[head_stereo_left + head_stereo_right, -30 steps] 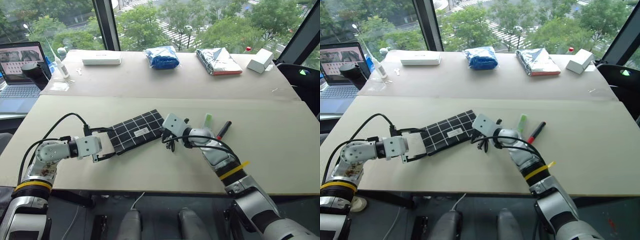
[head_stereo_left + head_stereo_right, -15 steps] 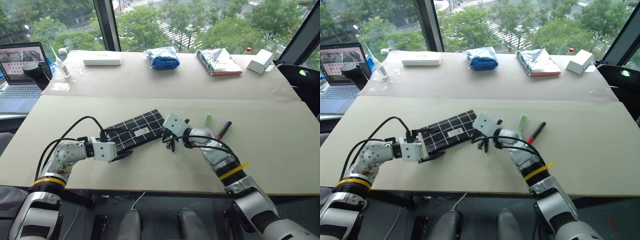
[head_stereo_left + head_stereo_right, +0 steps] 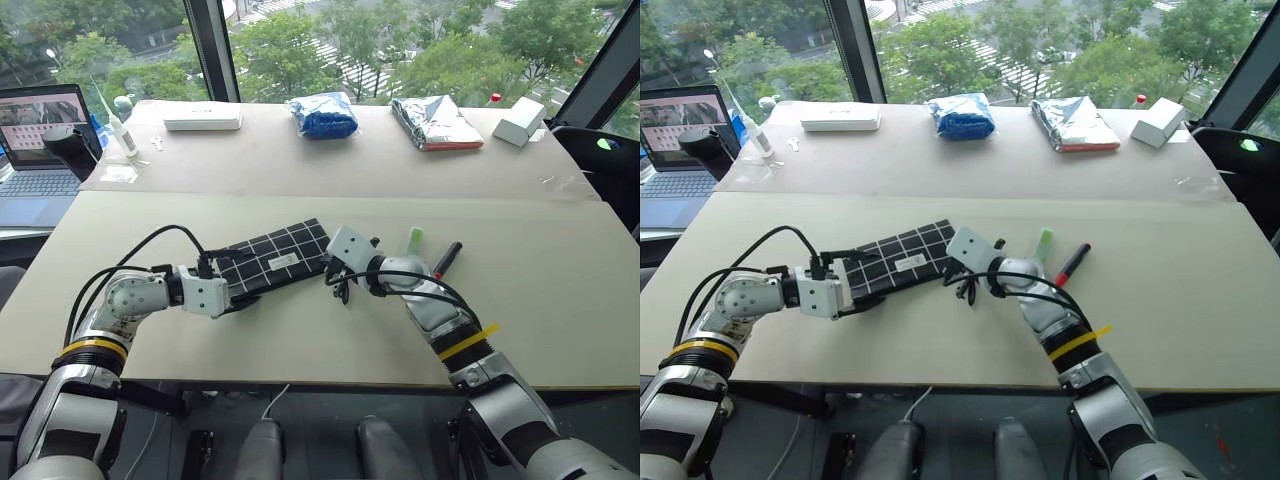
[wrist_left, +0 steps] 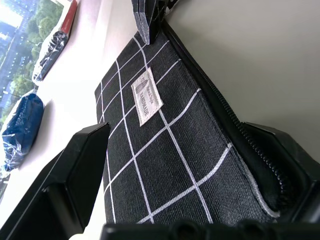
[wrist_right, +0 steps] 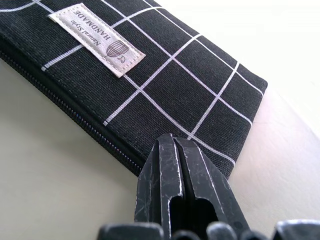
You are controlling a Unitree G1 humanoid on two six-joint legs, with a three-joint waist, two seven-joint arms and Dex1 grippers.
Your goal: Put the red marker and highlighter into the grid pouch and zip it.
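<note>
Fingers (image 4: 75,165) of the left gripper (image 3: 243,290) stand spread on either side of the near-left end of the flat black fabric grid pouch (image 3: 275,259) with thin white lines; the pouch end lies between them, but whether they press on it cannot be told. In the left wrist view one finger stands along the pouch's far long edge and the other by its zipper edge. The right gripper (image 3: 338,277) is clenched shut, its two black fingers (image 5: 182,185) pressed together with nothing visible between them, their tips at the pouch's right end, at the corner where the zipper line stops.

The pouch lies flat on the beige tabletop (image 3: 300,340), slanting from near-left to far-right, a little left of the middle and nearer the front edge, its small white label (image 5: 97,39) facing up and its zipper along the side toward the front edge. Just right of the right gripper lies the short light-green highlighter (image 3: 415,240), and just beyond that, further right, the short black marker with a red end (image 3: 447,259); both rest on the tabletop, outside the pouch.

Near the far edge sit a blue bag (image 3: 323,115) and a silver bag (image 3: 435,122).
</note>
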